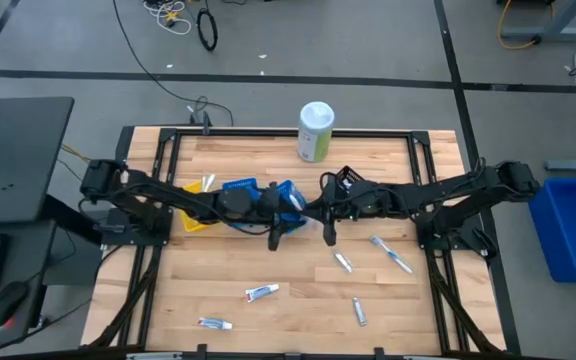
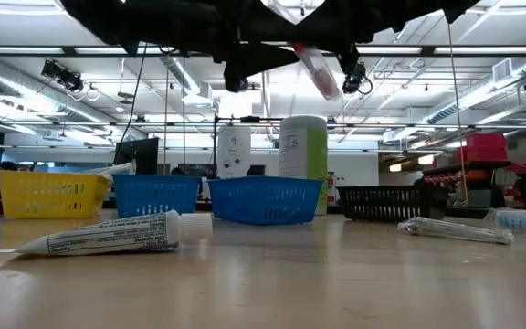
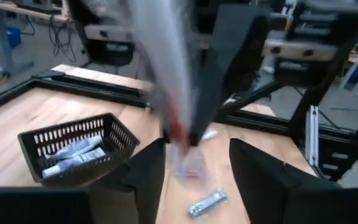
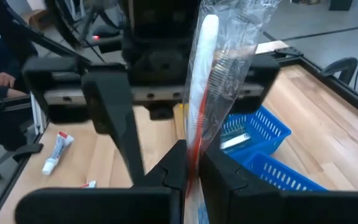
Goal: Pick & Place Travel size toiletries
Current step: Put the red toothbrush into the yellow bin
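Observation:
A toothbrush, white with red, sealed in clear wrap, stands up out of my shut right gripper. It shows tilted, high above the table, in the low view. My left gripper faces it, open, with its fingers on either side of the wrapper's blurred end; I see no touch. Both grippers meet over the table's middle. Other toiletries lie flat on the wood: tubes and a wrapped toothbrush. My right gripper pinches the wrapped toothbrush between its two fingers at the red-marked stretch of the handle, fingers across it. The brush is lifted clear of the table and tilted, its long end sticking out beyond the fingers.
Two blue trays, a yellow tray and a black basket holding tubes sit toward the far side, with a tall white-green canister behind them. A blue bin stands off the table's right. Bare wood lies near the front edge.

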Available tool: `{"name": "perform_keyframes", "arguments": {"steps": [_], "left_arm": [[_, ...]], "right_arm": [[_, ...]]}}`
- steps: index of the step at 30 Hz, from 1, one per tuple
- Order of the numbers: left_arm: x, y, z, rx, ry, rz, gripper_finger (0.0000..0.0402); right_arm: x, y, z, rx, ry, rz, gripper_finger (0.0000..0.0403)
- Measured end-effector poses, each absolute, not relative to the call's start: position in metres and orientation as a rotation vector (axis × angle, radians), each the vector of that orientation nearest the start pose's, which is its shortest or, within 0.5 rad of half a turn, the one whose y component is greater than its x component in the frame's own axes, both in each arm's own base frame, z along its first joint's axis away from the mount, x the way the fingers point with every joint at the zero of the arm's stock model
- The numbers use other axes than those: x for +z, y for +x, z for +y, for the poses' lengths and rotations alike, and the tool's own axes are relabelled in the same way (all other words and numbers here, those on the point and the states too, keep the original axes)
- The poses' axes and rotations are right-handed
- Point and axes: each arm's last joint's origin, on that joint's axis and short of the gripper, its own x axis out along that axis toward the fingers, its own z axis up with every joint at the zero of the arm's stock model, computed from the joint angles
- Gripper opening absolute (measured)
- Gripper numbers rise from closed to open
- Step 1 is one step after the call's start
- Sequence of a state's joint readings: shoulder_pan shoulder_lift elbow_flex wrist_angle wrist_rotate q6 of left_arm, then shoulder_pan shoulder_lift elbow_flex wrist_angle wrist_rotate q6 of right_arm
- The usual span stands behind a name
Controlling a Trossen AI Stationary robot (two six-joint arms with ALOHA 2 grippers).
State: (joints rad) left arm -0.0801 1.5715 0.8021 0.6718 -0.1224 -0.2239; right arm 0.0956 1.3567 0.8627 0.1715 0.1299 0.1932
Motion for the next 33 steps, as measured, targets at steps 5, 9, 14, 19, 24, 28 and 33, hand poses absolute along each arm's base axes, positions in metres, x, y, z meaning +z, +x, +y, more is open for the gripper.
{"name": "perform_keyframes", "arguments": {"steps": [5,9,14,19,24,28,33], "left_arm": [[0.2297,0.3364,-0.018,0.07,-0.22,0.063,0.0203],[0.2299,0.3364,-0.0177,0.071,-0.214,0.061,0.0191],[0.23,0.3364,-0.0177,0.07,-0.199,0.061,0.0155],[0.2298,0.3364,-0.0177,0.071,-0.178,0.063,0.0101],[0.2281,0.3361,-0.0176,0.072,-0.181,0.078,0.0044],[0.2263,0.3359,-0.0175,0.075,-0.198,0.095,0.0029],[0.2221,0.3354,-0.017,0.096,-0.212,0.138,0.0034]], "right_arm": [[0.2688,0.2989,0.0249,-0.064,0.157,0.303,0.0036],[0.2688,0.2989,0.0247,-0.069,0.156,0.303,0.0036],[0.2688,0.2989,0.0247,-0.071,0.156,0.302,0.0036],[0.2679,0.2995,0.0247,-0.072,0.155,0.305,0.0036],[0.267,0.2997,0.0236,-0.075,0.149,0.311,0.0036],[0.265,0.2991,0.0235,-0.077,0.153,0.332,0.0045],[0.2599,0.2975,0.0234,-0.089,0.18,0.384,0.0072]]}}
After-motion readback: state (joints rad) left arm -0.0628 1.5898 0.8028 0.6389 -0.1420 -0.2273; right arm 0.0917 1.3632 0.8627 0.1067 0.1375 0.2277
